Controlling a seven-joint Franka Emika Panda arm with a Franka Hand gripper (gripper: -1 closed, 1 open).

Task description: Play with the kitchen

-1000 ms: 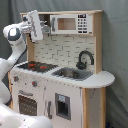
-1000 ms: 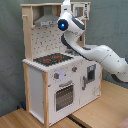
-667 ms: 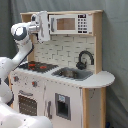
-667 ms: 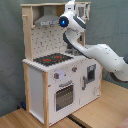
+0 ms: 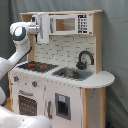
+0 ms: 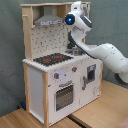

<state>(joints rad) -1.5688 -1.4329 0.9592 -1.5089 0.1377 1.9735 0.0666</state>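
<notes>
The kitchen [image 5: 60, 70] stands on a pale wooden surface [image 6: 20, 117], seen from its front in the first exterior view and from one end in the second exterior view [image 6: 57, 70]. Lowest down, the oven door [image 6: 63, 95] looks shut, with knobs above it. On the kitchen's surface, the black and red hob [image 5: 34, 65] sits toward the first exterior view's left edge, the sink [image 5: 72, 74] and black faucet [image 5: 84, 59] toward the rounded right end; nothing loose shows on either.

Higher, the arm [image 6: 102, 52] reaches up from beside the kitchen to the cabinet level. In the first exterior view a white panel [image 5: 43, 28] stands out in front of the upper corner, beside the microwave cabinet [image 5: 70, 23]. It may be an opened door or part of the arm's wrist; I cannot tell which. The pincer is lost among these white shapes, so I cannot tell whether it is open, closed or gripping anything.

My judgement: play is under way at the top, perhaps at a door, while hob, faucet, sink and oven look untouched and remain to explore.

For room, the space before the kitchen front is open. The grey hood [image 6: 48, 20], the top shelf and the pegboard back [image 6: 47, 42] close in the upper corner, so moves there want care.
</notes>
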